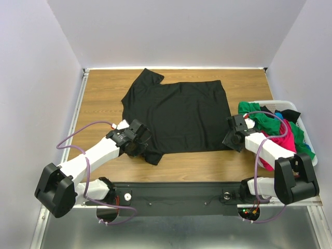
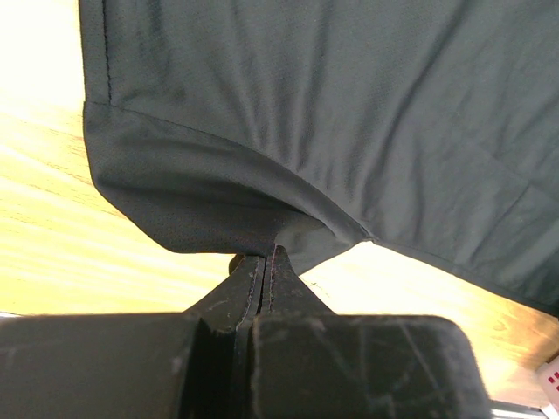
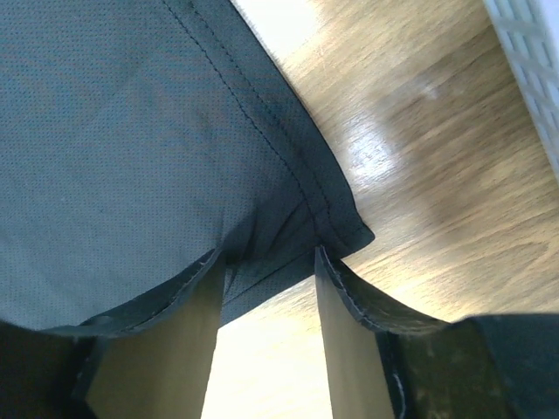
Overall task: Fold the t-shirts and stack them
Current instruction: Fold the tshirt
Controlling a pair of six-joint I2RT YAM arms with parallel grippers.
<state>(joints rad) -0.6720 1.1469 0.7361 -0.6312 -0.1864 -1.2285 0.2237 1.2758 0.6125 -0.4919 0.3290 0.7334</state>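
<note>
The large black t-shirt lies spread flat on the wooden table, one sleeve pointing to the far left. My left gripper is at its near left corner. In the left wrist view the gripper is shut, pinching the edge of the black cloth. My right gripper is at the near right corner. In the right wrist view the gripper is open, its fingers straddling the hemmed corner of the shirt. Green, magenta-pink, blue and black shirts lie bunched in the basket.
A white plastic basket stands at the right edge of the table, close beside my right arm; its wall also shows in the right wrist view. Grey walls enclose the table on three sides. Bare wood lies left of the shirt and along the near edge.
</note>
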